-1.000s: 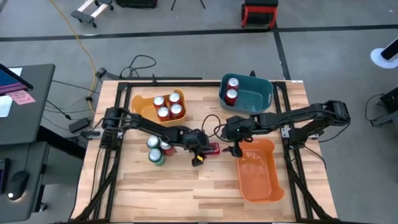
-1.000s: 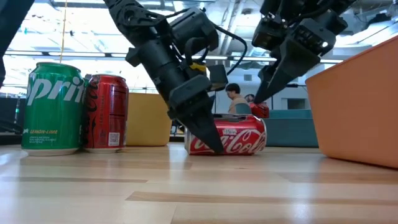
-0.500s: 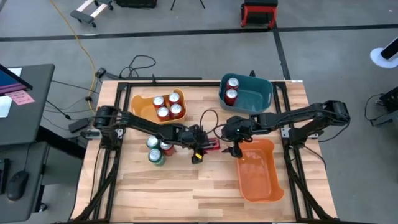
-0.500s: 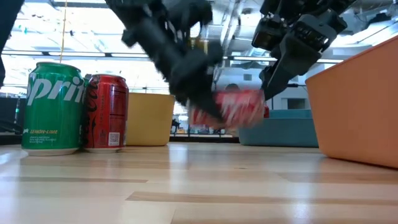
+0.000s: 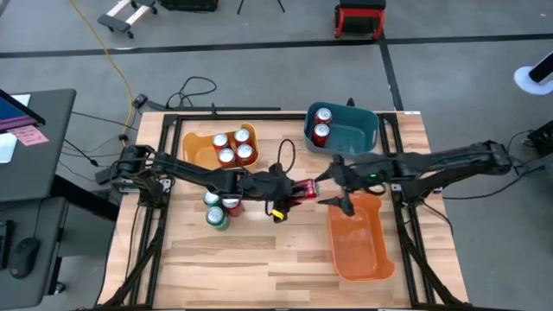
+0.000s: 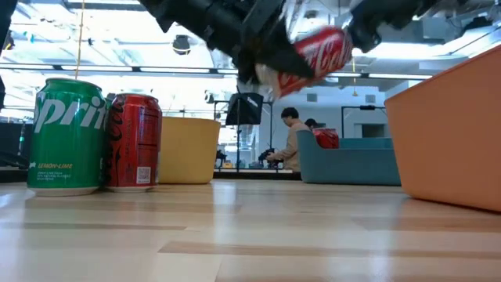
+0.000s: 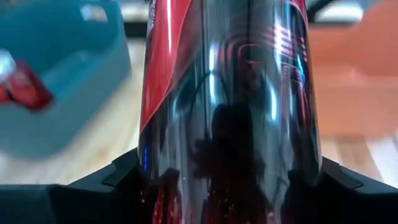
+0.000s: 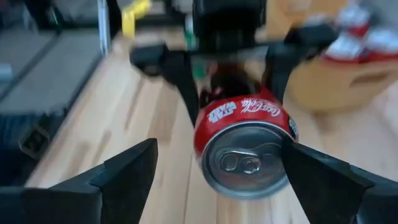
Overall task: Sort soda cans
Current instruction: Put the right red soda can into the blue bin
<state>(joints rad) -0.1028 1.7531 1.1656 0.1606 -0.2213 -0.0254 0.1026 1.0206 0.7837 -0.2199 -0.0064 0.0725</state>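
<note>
Red can lifted off the bench and held out toward the right arm.

The left gripper [image 5: 296, 189] is clamped across a red cylindrical metal soda can [image 5: 303, 189], holding it on its side in the air above the middle of the wooden bench [image 5: 259, 259]; a second ago that can lay on the boards with the gripper around it, and half a second ago it had only just risen. The right gripper [image 5: 333, 187], fingers spread wide and holding nothing, has shifted to face the can's silver top, its fingers either side of it, so a handover looks likely. The green can [image 6: 66, 135] and a red can [image 6: 134, 141] stand where they were, as do the filled yellow plastic bin [image 5: 197, 149], the teal plastic bin [image 5: 359, 131] holding two red cans, and the empty orange plastic bin [image 5: 363, 259].
</note>
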